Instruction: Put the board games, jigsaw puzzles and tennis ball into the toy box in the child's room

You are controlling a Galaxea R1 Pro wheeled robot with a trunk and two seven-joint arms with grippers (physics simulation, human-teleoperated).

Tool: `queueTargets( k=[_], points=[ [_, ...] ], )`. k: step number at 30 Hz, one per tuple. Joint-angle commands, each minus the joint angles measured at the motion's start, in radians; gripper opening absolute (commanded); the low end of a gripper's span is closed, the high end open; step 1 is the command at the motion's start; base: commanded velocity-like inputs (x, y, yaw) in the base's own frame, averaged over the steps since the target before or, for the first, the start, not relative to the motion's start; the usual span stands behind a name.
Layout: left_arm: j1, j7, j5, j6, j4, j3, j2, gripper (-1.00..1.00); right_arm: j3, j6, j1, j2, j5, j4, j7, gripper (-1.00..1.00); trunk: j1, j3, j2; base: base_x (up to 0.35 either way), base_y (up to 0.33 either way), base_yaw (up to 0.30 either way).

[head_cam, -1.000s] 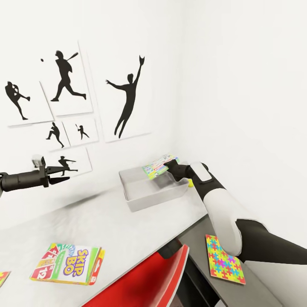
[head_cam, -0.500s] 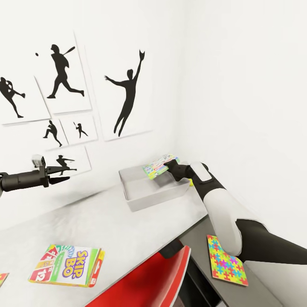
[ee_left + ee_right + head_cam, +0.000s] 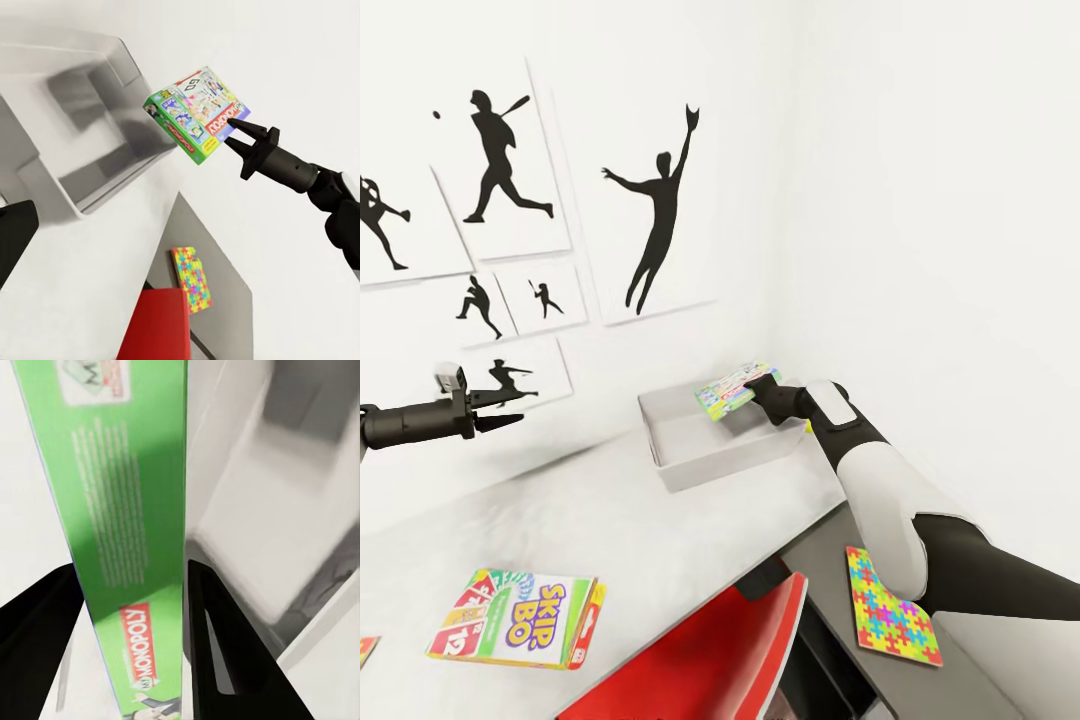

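Note:
My right gripper [image 3: 758, 392] is shut on the green Monopoly board game [image 3: 732, 391], which it holds tilted above the far right part of the light-grey toy box [image 3: 690, 465]. The right wrist view has the game's edge [image 3: 127, 510] between both fingers [image 3: 217, 645], with the toy box's floor [image 3: 270, 510] below. The left wrist view shows the game [image 3: 196, 112] beside the toy box [image 3: 90, 120]. A Skip-Bo board game [image 3: 520, 632] lies on the table [image 3: 610, 520]. One jigsaw puzzle [image 3: 890, 620] lies on the lower dark section. My left gripper [image 3: 505, 410] hovers open and empty. The tennis ball is hidden behind my right wrist.
A red swivel chair [image 3: 710, 660] is tucked under the table's front edge. Black baseball silhouettes [image 3: 660, 220] hang on the white wall behind. A corner of another multicoloured board [image 3: 368, 650] shows at the picture's left edge. The toy box sits in the room's corner.
The head view has drifted slightly, so the wall pictures sit further left and higher. The right gripper still holds the Monopoly game over the toy box, almost unmoved. The left arm is still.

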Motion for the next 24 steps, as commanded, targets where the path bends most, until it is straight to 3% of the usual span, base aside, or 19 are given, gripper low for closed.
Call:
queueTargets(
  k=[1,24],
  points=[
    [-0.001,-0.007,-0.009,0.01,0.0,0.003,0.0,1.0,-0.005,0.002,-0.001,0.001,-0.012,-0.002,-0.011,-1.0,0.001,-0.003,-0.002,0.0,0.0,0.0],
    [-0.001,-0.007,-0.009,0.008,0.0,0.002,-0.001,1.0,-0.004,0.004,-0.001,-0.001,-0.01,-0.002,-0.009,-1.0,0.001,-0.015,-0.002,0.0,0.0,0.0]
  ],
)
